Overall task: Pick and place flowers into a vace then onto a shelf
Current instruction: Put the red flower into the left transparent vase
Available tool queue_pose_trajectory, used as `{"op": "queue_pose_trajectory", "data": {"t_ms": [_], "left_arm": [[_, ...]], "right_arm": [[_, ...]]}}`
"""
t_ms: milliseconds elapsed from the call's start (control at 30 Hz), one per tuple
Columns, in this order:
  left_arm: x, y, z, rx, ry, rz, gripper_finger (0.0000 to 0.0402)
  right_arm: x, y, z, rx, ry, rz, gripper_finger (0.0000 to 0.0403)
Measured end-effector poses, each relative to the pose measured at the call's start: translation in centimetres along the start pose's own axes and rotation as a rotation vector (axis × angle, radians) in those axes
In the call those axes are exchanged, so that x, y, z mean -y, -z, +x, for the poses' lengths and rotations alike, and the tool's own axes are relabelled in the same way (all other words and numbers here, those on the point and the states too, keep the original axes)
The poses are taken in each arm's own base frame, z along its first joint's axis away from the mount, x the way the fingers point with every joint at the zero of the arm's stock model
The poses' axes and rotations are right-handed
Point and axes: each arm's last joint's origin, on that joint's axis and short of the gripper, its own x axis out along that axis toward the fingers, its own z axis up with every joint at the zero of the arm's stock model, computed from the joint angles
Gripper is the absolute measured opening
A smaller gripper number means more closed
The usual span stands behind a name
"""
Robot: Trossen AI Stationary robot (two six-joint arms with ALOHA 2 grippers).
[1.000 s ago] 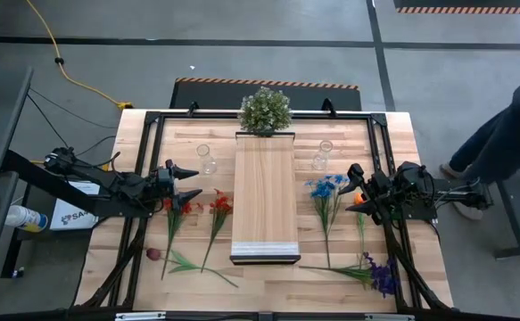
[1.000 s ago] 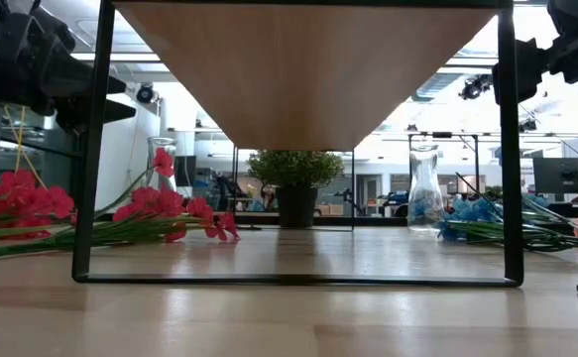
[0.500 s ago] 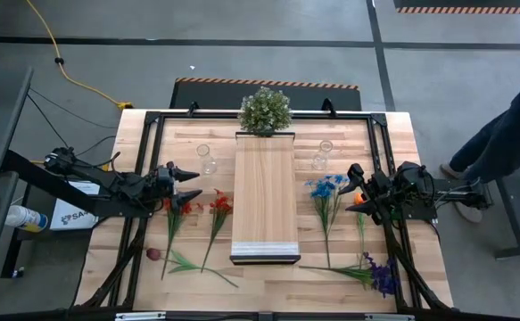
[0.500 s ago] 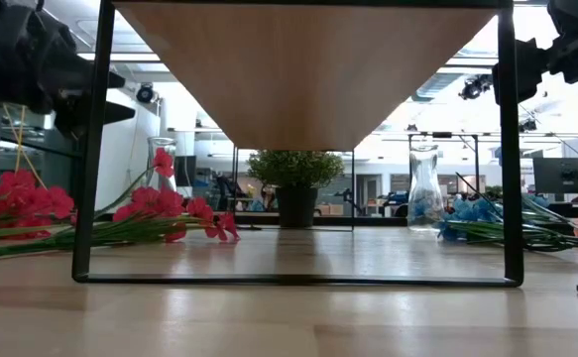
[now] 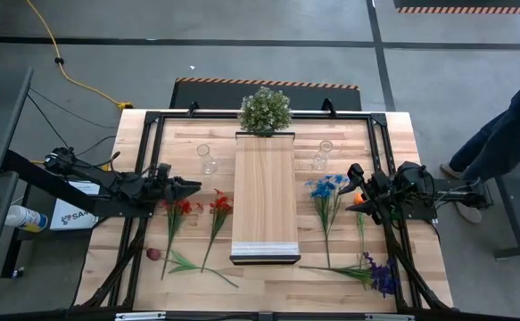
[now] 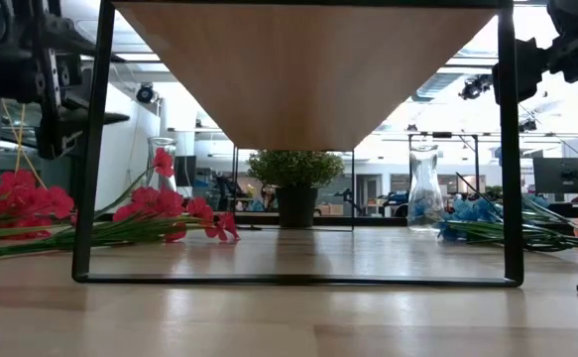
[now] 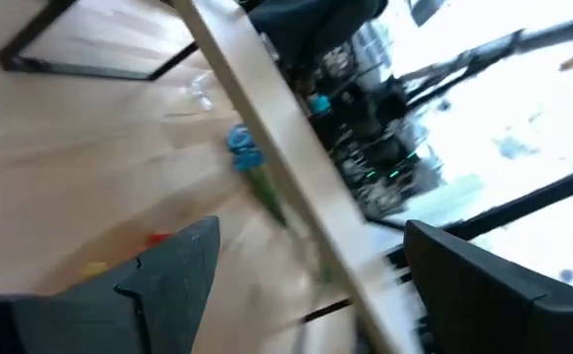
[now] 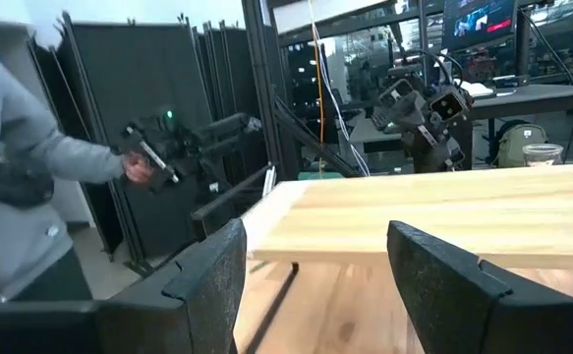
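1. Hovering over the left half of the slatted wooden tabletop (image 5: 152,267), the left gripper (image 5: 191,185) had its two dark fingers spread wide and empty, nothing between them.
2. Just beneath and beside those fingertips lay the red-bloomed artificial flowers on thin green stems (image 5: 177,214), flat on the wood, a second red stem (image 5: 217,214) close by toward the shelf.
3. Their long axis ran from the blooms, up near the gripper, down toward the near edge of the table, so the stems lay roughly across the line of the gripper's reach.
4. By that layout, the left arm was plainly the nearer one for the reds; a grasp would likely call for a drop onto the stem just below the blooms.
5. A small clear glass vase (image 5: 207,159) stood upright a little beyond, between gripper and long raised light-wood shelf (image 5: 264,196).
6. Across the shelf, the right gripper (image 5: 352,185) waited with fingers parted and empty, near the blue flowers (image 5: 326,192) and an orange bloom (image 5: 359,197).
7. No flower was in a vase yet.
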Motion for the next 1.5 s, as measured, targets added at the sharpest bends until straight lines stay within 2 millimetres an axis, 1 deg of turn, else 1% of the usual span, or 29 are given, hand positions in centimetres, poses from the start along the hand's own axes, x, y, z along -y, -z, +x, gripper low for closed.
{"op": "queue_pose_trajectory", "data": {"t_ms": [67, 133, 300, 400, 500, 600, 667, 800, 1000, 1100, 1200, 1267, 1367, 1500], "left_arm": [[0.6, -0.4, 0.0, 0.031, 0.046, -0.008, 0.0356], [1.6, -1.0, -0.2, 0.066, 0.098, 0.028, 0.0356], [5.5, -3.7, -1.0, 0.108, 0.227, 0.136, 0.0352], [7.8, -5.5, -1.9, 0.117, 0.294, 0.204, 0.0351], [9.9, -7.2, -3.0, 0.087, 0.336, 0.248, 0.0351], [11.5, -8.6, -4.0, 0.02, 0.333, 0.279, 0.0351], [12.3, -9.5, -4.5, -0.015, 0.298, 0.278, 0.0351], [13.8, -10.7, -5.2, -0.122, 0.222, 0.214, 0.0351], [15.6, -11.6, -5.5, -0.334, 0.09, 0.088, 0.0351], [16.3, -11.7, -5.3, -0.438, -0.002, 0.033, 0.0351], [17.0, -11.5, -5.0, -0.543, -0.1, -0.031, 0.0351], [17.2, -11.3, -4.7, -0.624, -0.182, -0.08, 0.0351], [17.3, -10.7, -4.2, -0.735, -0.338, -0.147, 0.0351], [16.9, -9.5, -3.4, -0.853, -0.562, -0.193, 0.0351]], "right_arm": [[-0.1, -0.7, 0.0, 0.069, -0.002, 0.016, 0.0236], [-0.3, -1.6, -0.1, 0.176, 0.014, 0.04, 0.0236], [-0.8, -4.4, -1.1, 0.513, 0.055, 0.08, 0.0236], [-1.2, -5.6, -1.9, 0.68, 0.055, 0.085, 0.0236], [-1.5, -6.3, -2.4, 0.774, 0.04, 0.06, 0.0236], [-1.7, -6.5, -2.7, 0.812, 0.032, 0.036, 0.0236], [-1.7, -6.6, -2.8, 0.833, 0.044, 0.008, 0.0236], [-1.8, -6.9, -3.2, 0.895, 0.099, -0.025, 0.0236], [-2.2, -7.5, -3.9, 1.0, 0.101, -0.082, 0.0236], [-2.5, -8.2, -4.3, 1.044, 0.091, -0.101, 0.0236], [-2.8, -9.5, -4.4, 1.039, 0.112, -0.134, 0.0236], [-3.1, -10.8, -4.3, 1.006, 0.139, -0.158, 0.0236], [-3.4, -13.1, -3.7, 0.906, 0.196, -0.191, 0.0236], [-3.7, -16.3, -2.7, 0.756, 0.252, -0.202, 0.0236]]}}
